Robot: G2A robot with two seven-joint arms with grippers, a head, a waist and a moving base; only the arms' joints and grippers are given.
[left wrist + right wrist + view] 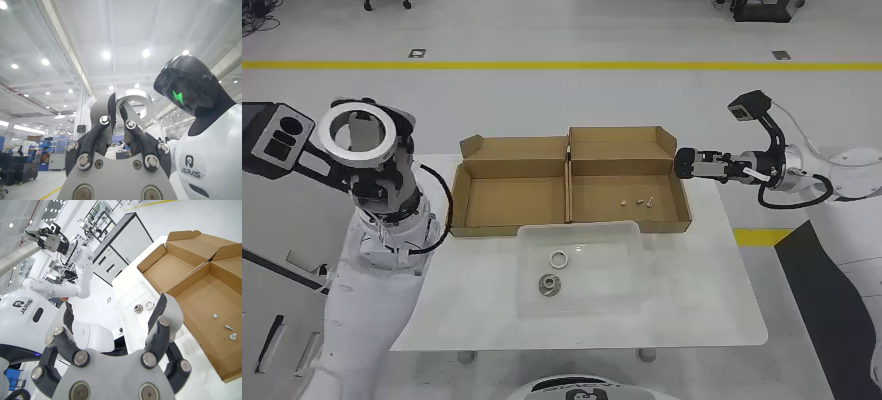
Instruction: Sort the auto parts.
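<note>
My left gripper [118, 107] is raised high off the table's left side, shut on the wall of a large metal ring [147, 102]; from above the ring [327, 135] faces up over that gripper [367, 155]. My right gripper [687, 162] hangs open and empty at the right edge of the right cardboard box [602, 195], its fingers [158, 313] spread wide. Three small bolts [639, 201] lie in that box. The left cardboard box [512, 200] has nothing in it. A white tray [607, 280] in front holds a white ring [558, 258] and a metal flange [548, 286].
The two boxes stand side by side at the back of the white table [692, 300], lids folded back. Bare tabletop lies right of the tray. A grey cabinet [121, 256] stands beyond the table's left end.
</note>
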